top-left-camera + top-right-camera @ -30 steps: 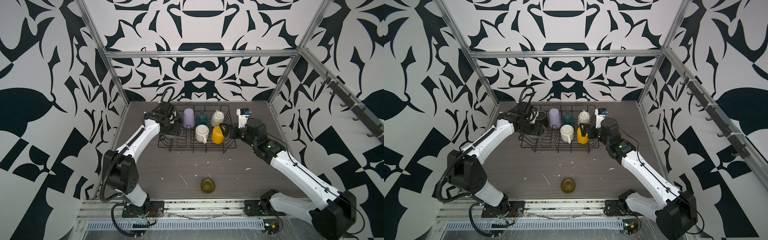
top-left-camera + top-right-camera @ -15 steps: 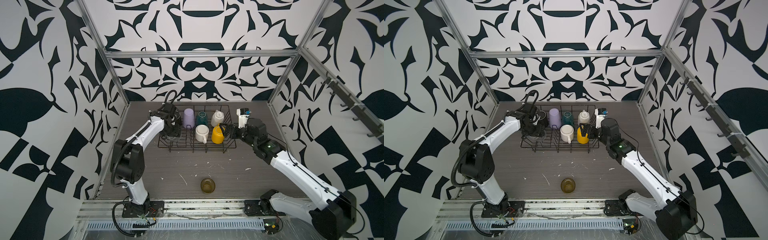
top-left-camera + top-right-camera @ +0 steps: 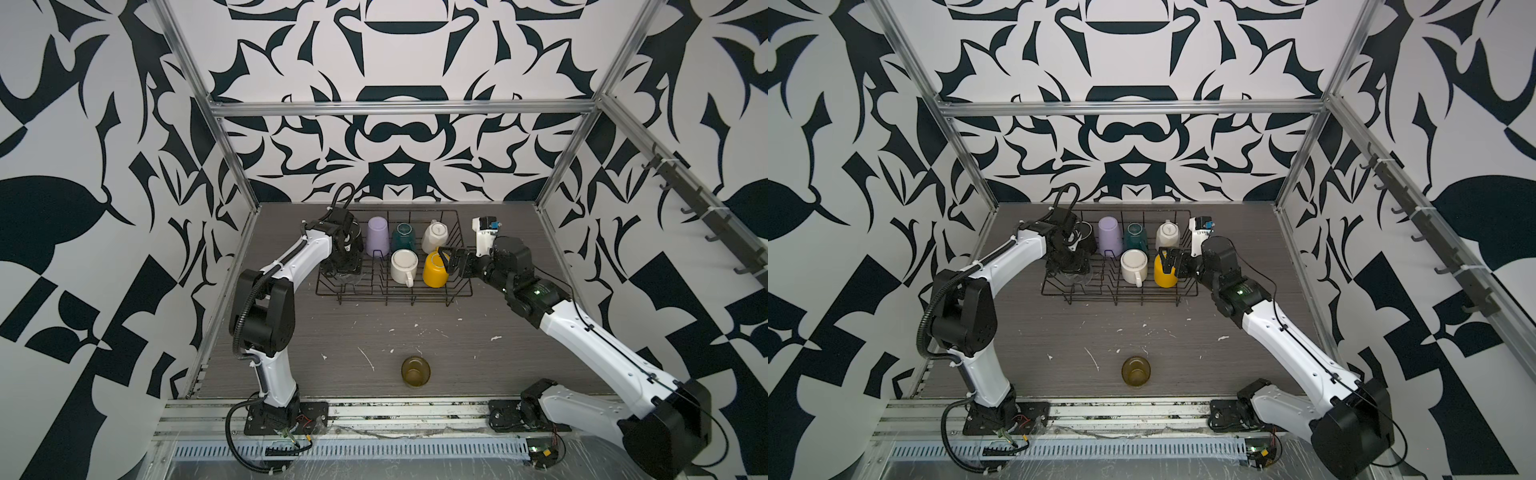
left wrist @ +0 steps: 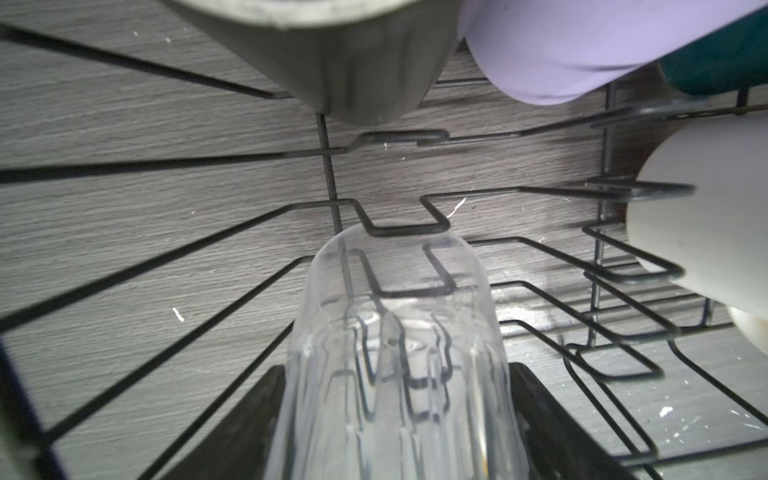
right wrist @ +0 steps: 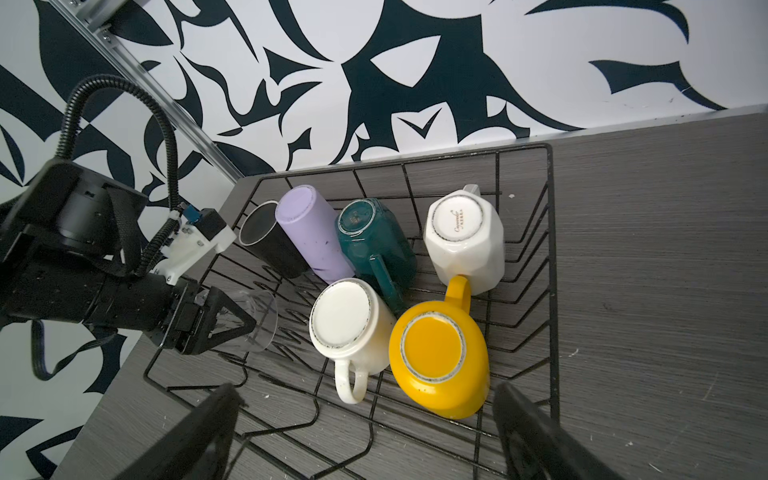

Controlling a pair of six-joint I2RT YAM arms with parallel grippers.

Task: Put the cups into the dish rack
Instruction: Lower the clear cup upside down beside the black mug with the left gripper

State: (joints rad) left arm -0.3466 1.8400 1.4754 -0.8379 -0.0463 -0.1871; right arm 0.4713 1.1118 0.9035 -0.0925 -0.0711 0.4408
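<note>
An amber glass (image 3: 415, 371) stands alone near the table's (image 3: 353, 332) front edge, well apart from the rack (image 3: 395, 294) farther back. In the rack's front row the left claw (image 5: 239, 322) grasps a tilted clear glass (image 4: 395, 332), beside an upside-down white mug (image 3: 404, 266) and yellow mug (image 3: 434, 270). The right claw (image 3: 451, 261) hangs wide open and empty by the yellow mug. Behind are a black mug (image 5: 270, 241), lilac tumbler (image 3: 377, 236), teal mug (image 3: 404, 237) and faceted mug (image 3: 435, 237)

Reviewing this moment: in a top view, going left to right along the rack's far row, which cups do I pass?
black mug → lilac tumbler → teal mug → white faceted mug
</note>
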